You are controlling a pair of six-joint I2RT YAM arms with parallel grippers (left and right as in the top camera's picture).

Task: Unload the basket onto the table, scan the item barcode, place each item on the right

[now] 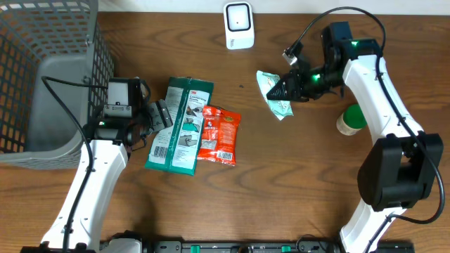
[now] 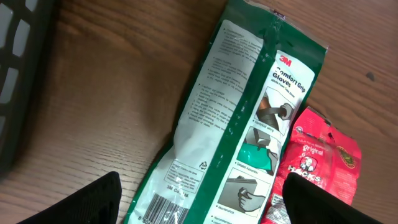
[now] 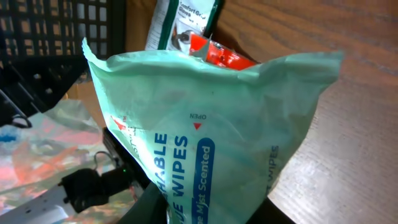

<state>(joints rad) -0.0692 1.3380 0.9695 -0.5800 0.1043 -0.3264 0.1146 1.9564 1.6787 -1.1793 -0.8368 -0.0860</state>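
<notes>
Right jaws on wipes pack [image 1: 274, 93], scanner [image 1: 239, 25] nearby.

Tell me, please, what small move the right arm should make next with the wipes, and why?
Probably carry the pack of wipes left toward the red packet and let it go there. The right gripper is shut on the pack, which is held apart from the scanner, and no barcode shows on the side seen from the right wrist.
</notes>
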